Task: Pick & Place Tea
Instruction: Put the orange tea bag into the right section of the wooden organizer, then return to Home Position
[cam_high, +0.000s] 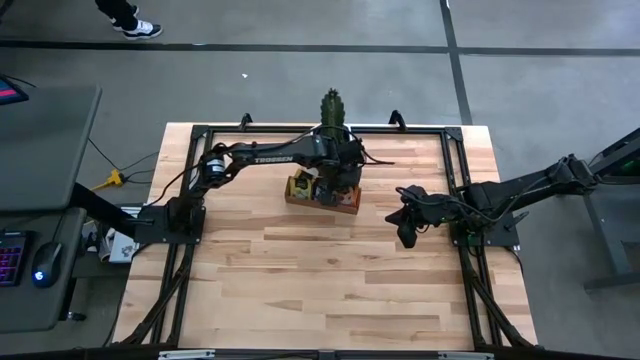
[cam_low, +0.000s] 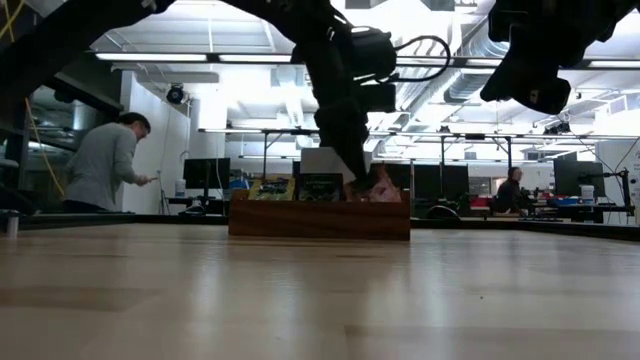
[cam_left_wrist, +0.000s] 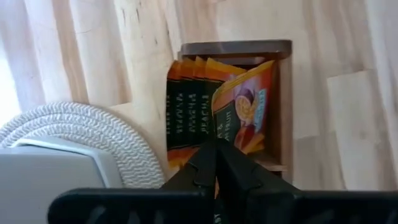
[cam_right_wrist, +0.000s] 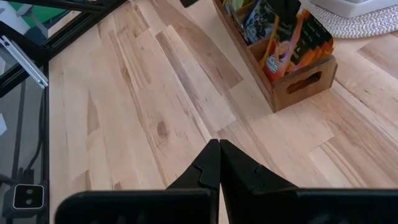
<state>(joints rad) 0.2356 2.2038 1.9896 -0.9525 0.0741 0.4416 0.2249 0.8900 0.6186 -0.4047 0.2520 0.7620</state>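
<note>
**Left arm at the tray's orange-red end, sachet pinched**

Going left to right in the high view, the left arm reaches across the worktop (cam_high: 300, 290) to the wooden tray (cam_high: 322, 203). Its left end effector (cam_left_wrist: 216, 163) is clenched over the tray's end compartment, and its fingertips appear to pinch the lower edge of the front orange-red sachet (cam_left_wrist: 245, 106), which bows forward from the row of orange-red sachets (cam_left_wrist: 186, 102) behind it. I judge this the end of placing it in the tray; nothing lies out on the worktop, and release comes next. The tray's other compartments hold yellow-green sachets (cam_low: 270, 188) and dark sachets (cam_low: 320, 187). Well apart to the right, the right end effector (cam_right_wrist: 219, 163) hangs clenched and empty above bare wood.
</note>
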